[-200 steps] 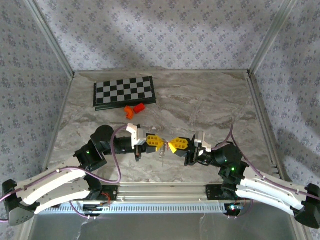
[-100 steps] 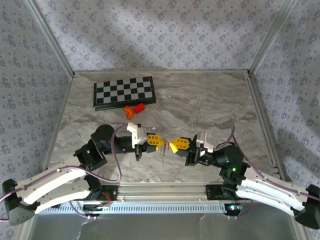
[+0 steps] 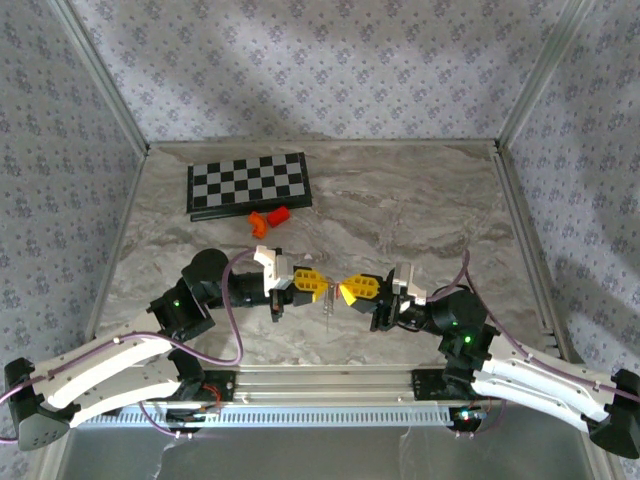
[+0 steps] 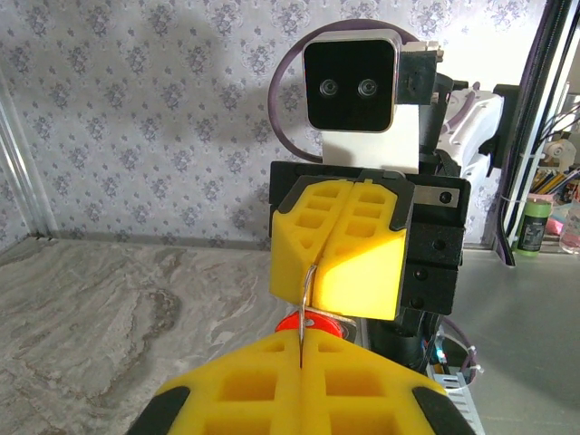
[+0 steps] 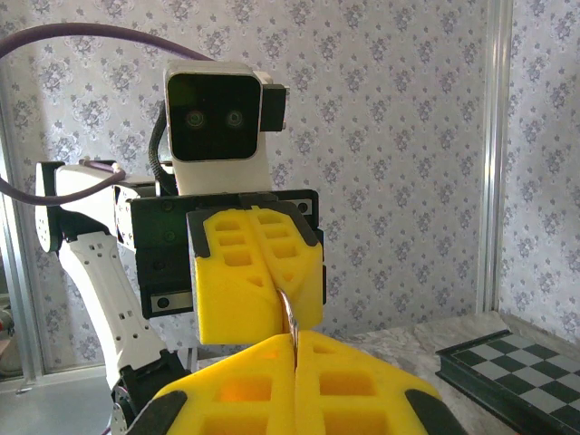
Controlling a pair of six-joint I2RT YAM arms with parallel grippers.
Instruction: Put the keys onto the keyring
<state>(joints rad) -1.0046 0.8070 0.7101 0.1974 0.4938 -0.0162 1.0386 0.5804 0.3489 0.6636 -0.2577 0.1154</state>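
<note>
**Stock at table centre: keyring held between two grippers**

- Left gripper (image 3: 314, 282), one: yellow fingers pressed together. In its wrist view a thin curved wire comes out of the seam between them.
- Right gripper (image 3: 352, 290), one: fingers likewise pressed together, tip to tip with the left gripper above the near middle of the table (image 3: 420, 200). The same wire runs into its seam, so both seem clamped on it.
- Keyring (image 4: 308, 283), one: the silver wire ring spans the small gap between the two sets of fingertips. Its red tag (image 4: 314, 323) shows just below the ring.
- Silver sliver (image 3: 328, 300), one: hangs beneath the meeting fingertips. Too small to tell whether it is a key or part of the ring.
- Chessboard (image 3: 248, 183), one: lies flat at the far left of the table, well apart from the grippers.
- Orange blocks, two (image 3: 258, 222) (image 3: 279, 213): side by side just near of the chessboard's near edge.
</note>
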